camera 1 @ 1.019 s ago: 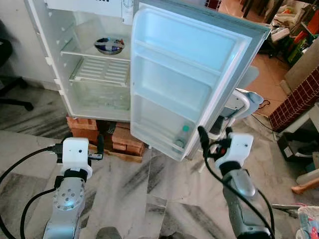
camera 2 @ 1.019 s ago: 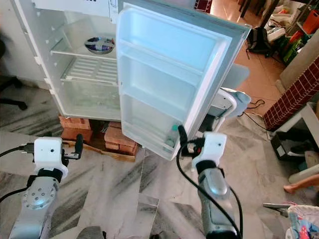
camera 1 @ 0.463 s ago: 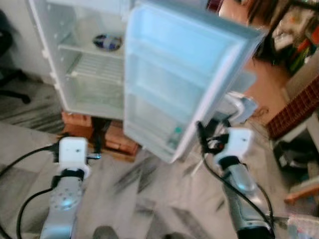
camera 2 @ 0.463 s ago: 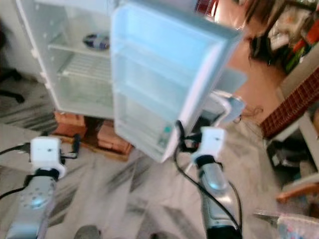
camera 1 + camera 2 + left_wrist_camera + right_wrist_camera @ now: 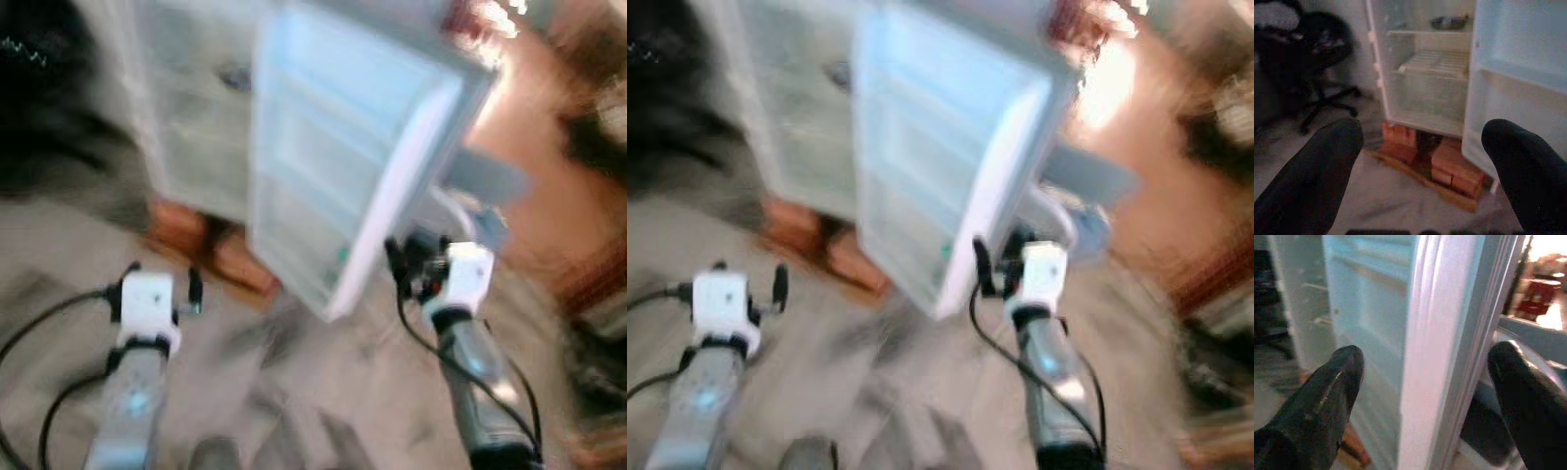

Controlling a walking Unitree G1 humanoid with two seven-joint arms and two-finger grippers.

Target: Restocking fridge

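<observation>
1. The head views are blurred; the wrist views are clearer.
2. The fridge [image 5: 1425, 78] stands open on red bricks [image 5: 1449, 164] over a wooden board, ahead of both grippers.
3. Its door [image 5: 353, 147] swings out toward the robot, with the free edge nearest the right gripper [image 5: 416, 264].
4. The right gripper is raised just beside the lower part of that door edge. Its two black fingers [image 5: 1327, 396] are spread wide, one on each side of the white edge [image 5: 1444, 352], and hold nothing. Whether either finger touches the door cannot be told.
5. Beyond the right gripper's finger on the inner side lie the pale door shelves; past the other finger is a grey, rounded object, too blurred to name.
6. A small greenish thing [image 5: 341, 257] sits low in the door, just beside the right gripper; the blur hides what it is.
7. The left gripper [image 5: 162, 292] hangs low over the marble floor [image 5: 255, 392], well apart from the door and short of the bricks. Its fingers [image 5: 1312, 176] are wide open and empty.
8. Straight ahead of the left gripper is the fridge's inside: a wire shelf [image 5: 1435, 63] in the middle and, on the shelf above it, a dark bowl [image 5: 1447, 22] far back from the gripper.
9. Off to the outer side of the left gripper, beside the fridge, stands a black office chair [image 5: 1322, 58] on a wheeled base.
</observation>
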